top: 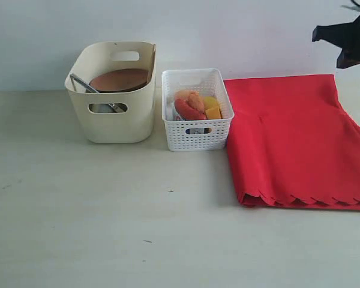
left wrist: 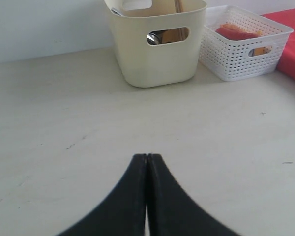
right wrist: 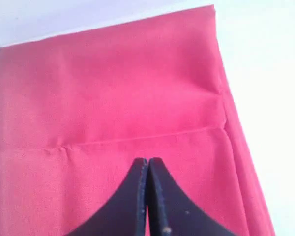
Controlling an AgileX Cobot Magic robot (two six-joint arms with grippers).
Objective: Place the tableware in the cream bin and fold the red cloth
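The cream bin (top: 114,120) stands at the back left and holds the round brown plate (top: 120,79) and a silver utensil handle (top: 81,83); steel shows through its handle cut-out (left wrist: 157,37). The rest of the tableware is hidden inside. The red cloth (top: 294,138) lies folded at the right, scalloped edge toward the front. My right gripper (right wrist: 148,160) hovers shut above the cloth (right wrist: 113,83), holding nothing; its arm (top: 348,36) shows at the top right. My left gripper (left wrist: 147,156) is shut and empty over bare table, well short of the bin (left wrist: 157,54).
A white lattice basket (top: 197,129) with foods (top: 195,105) stands between the bin and the cloth, also seen as the basket (left wrist: 241,54) beside the bin. The pale table (top: 108,222) spreads in front. A wall rises behind.
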